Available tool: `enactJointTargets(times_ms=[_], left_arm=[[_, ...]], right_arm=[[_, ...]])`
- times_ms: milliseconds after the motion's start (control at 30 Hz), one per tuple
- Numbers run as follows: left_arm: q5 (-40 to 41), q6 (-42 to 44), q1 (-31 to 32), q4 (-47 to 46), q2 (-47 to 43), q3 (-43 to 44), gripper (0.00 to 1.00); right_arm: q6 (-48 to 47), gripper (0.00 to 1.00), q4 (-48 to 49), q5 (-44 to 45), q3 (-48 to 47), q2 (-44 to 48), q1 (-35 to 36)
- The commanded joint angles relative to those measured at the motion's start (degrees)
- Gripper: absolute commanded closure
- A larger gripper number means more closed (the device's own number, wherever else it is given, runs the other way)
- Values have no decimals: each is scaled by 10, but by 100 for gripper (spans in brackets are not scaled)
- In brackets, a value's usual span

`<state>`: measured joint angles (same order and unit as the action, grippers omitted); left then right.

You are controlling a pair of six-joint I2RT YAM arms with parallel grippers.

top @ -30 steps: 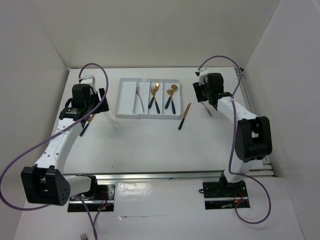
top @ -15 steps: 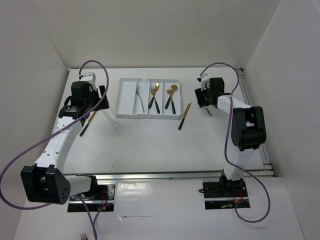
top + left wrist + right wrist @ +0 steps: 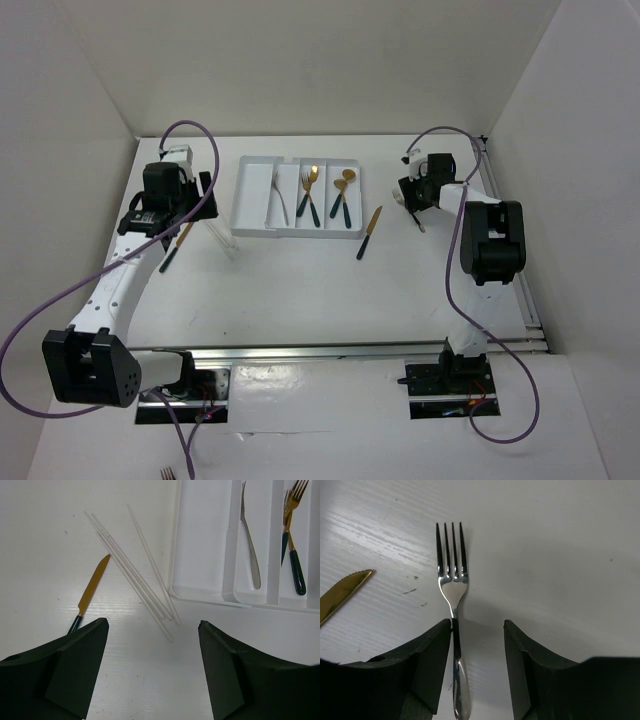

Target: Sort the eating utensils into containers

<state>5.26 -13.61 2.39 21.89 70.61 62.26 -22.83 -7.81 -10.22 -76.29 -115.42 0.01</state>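
**Both grippers open: left hangs over a gold knife, right straddles a silver fork**

Starting at your left, the left gripper (image 3: 152,624) has its jaws spread wide with nothing between them. A pale sticker on that wrist housing is too small to read in the top view. In the left wrist view, a gold knife (image 3: 92,587) with a dark handle lies on the white table (image 3: 300,290) just ahead of one finger. Its handle end disappears behind that fingertip, and whether they touch cannot be told. A few thin clear rods (image 3: 135,570) lie slanted between the knife and the white tray (image 3: 175,540), their near ends just beside the tray's near corner.

In the tray, a silver fork (image 3: 248,545) lies in the second compartment from the left. Two gold forks (image 3: 292,555) with teal handles share the next compartment, and two gold spoons (image 3: 343,195) fill the one at the right end. A second gold knife (image 3: 369,232) lies on the table just beside the tray's right corner.

At your right, the right gripper (image 3: 477,625) is low over the table with its jaws parted, clamping nothing. A plain silver fork (image 3: 452,595) lies flat on the table with its tines pointing away from the fingers. Its handle runs back between them, against the inner edge of the finger on the left of that wrist view and apart from the other finger.
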Motion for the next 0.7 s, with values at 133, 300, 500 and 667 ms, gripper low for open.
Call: enactJointTargets(times_ms=[133, 300, 500, 667], left_arm=[[-2, 10, 2, -11, 15, 23, 14], [-2, 10, 2, -11, 20, 29, 14], [-7, 10, -4, -17, 25, 34, 14], [-7, 10, -4, -22, 14, 23, 14]], right_arm=[[-31, 46, -18, -45, 22, 13, -1], [-36, 52, -38, -59, 29, 13, -6], [-41, 100, -83, -59, 18, -22, -18], [-6, 100, -99, -89, -2, -2, -18]])
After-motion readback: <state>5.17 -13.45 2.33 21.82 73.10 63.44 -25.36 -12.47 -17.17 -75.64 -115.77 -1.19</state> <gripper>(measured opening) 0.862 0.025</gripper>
